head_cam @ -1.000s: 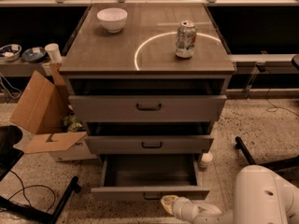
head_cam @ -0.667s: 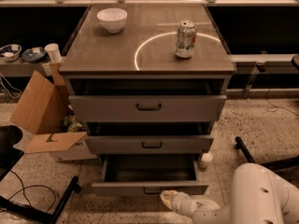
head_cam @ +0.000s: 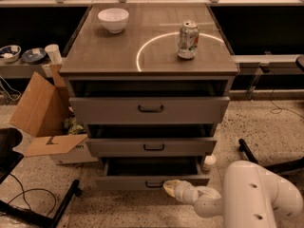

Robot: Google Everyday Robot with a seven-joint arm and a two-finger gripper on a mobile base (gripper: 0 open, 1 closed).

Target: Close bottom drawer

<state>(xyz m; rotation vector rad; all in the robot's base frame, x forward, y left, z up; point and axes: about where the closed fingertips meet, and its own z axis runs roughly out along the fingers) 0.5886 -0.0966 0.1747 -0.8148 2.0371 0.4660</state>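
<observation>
The bottom drawer (head_cam: 128, 182) is the lowest, shortest grey front of the cabinet, with a small dark centre handle (head_cam: 153, 185). It stands a little way out, with a dark strip of its tray showing above the front. My white arm comes in from the bottom right. The gripper (head_cam: 171, 188) is pressed against the drawer front just right of the handle.
The middle drawer (head_cam: 151, 146) and top drawer (head_cam: 150, 109) also stand slightly out. A white bowl (head_cam: 113, 19) and a can (head_cam: 188, 40) sit on the cabinet top. A cardboard box (head_cam: 45, 113) is at the left; a small bottle (head_cam: 208, 162) and chair legs (head_cam: 251, 153) at the right.
The bottom drawer has slid inward; much less of its tray shows. My gripper has moved forward with the drawer front.
</observation>
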